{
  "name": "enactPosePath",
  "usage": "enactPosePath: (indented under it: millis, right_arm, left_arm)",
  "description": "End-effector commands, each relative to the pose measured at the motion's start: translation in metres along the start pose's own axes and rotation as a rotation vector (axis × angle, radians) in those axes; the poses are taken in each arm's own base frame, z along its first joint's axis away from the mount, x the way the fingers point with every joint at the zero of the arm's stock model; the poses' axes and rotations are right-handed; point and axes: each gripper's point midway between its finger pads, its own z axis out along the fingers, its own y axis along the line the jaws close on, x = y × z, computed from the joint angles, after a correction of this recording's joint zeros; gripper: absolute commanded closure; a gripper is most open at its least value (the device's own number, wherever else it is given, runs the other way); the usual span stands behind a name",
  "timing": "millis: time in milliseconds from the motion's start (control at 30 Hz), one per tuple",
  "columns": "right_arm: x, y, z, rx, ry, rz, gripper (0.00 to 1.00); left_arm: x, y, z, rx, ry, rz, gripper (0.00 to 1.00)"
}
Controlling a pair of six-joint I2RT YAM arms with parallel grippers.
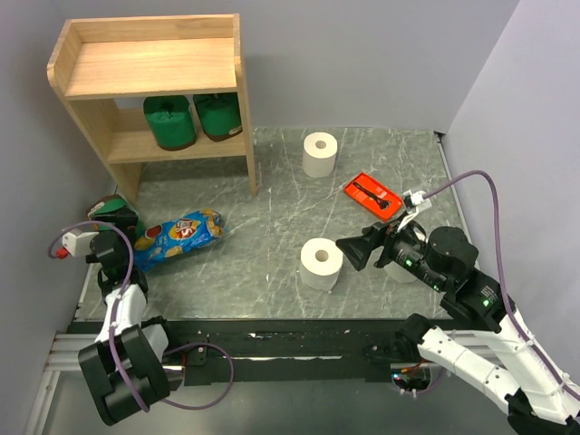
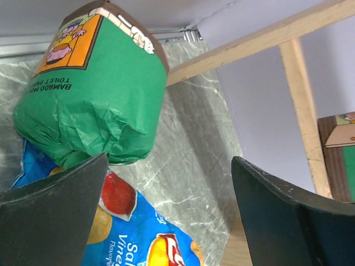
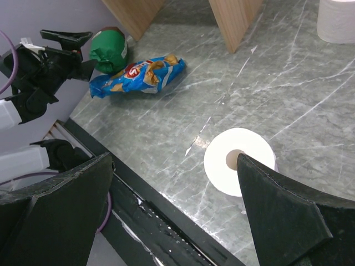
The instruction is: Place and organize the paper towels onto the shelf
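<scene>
Two green rolls [image 1: 170, 122] sit on the shelf's [image 1: 149, 68] lower tier; white rolls [image 1: 320, 154] stand on the counter [image 1: 272, 208] to its right. My left gripper [image 2: 169, 166] gapes wide and empty, a third green roll [image 2: 91, 94] just ahead. My right gripper [image 3: 173, 158] spreads wide over one white roll [image 3: 222, 160].

Right gripper [image 3: 175, 160] up over the grey marbled tabletop [image 3: 288, 100], black fingers [image 3: 61, 205] thrown wide to either bottom corner. Just ahead of the right-hand finger, a plain white paper roll [image 3: 219, 166] upright on its end, hollow tube facing up, near edge tucked behind that finger. Far top right, a second white roll [image 3: 338, 19], cropped by the frame. Top centre, two light-wood shelf panels [image 3: 233, 19] planted on the table. Over to the left, a blue crinkly snack bag [image 3: 138, 75] flat on the marble, right up against a dark green wrapped roll [image 3: 109, 51] behind it — and close beside that, the left gripper [image 3: 77, 52], black, fingers apart.
</scene>
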Motion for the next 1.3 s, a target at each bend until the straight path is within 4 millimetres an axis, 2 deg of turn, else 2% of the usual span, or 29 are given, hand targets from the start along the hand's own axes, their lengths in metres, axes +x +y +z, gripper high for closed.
enactPosePath:
  millis: [0, 200, 467, 567, 733, 900, 1267]
  right_arm:
    - [-0.023, 0.013, -0.002, -0.038, -0.058, -0.002, 0.0]
    - [-0.029, 0.015, 0.0, -0.033, -0.054, -0.009, 0.0]
    - [-0.03, 0.018, 0.001, -0.047, -0.064, 0.004, 0.0]
    - [-0.029, 0.018, 0.002, -0.045, -0.056, -0.001, 0.0]
    - [-0.025, 0.012, 0.006, -0.027, -0.05, -0.011, 0.0]
    - [-0.022, 0.01, 0.013, -0.016, -0.036, -0.021, 0.0]
    - [-0.018, 0.003, 0.024, 0.006, -0.026, -0.046, 0.0]
  left_arm:
    - [-0.012, -0.012, -0.002, 0.013, -0.052, 0.004, 0.02]
    - [-0.01, 0.0, -0.003, -0.023, -0.067, 0.008, 0.02]
    - [-0.001, 0.006, 0.011, -0.031, -0.043, 0.023, 0.02]
    - [0.0, 0.004, 0.017, -0.021, -0.046, 0.026, 0.04]
    - [-0.004, -0.01, 0.026, 0.028, -0.053, 0.031, 0.06]
    - [-0.004, -0.009, 0.031, 0.031, -0.063, 0.037, 0.07]
    - [-0.012, -0.011, 0.046, 0.024, -0.098, 0.071, 0.29]
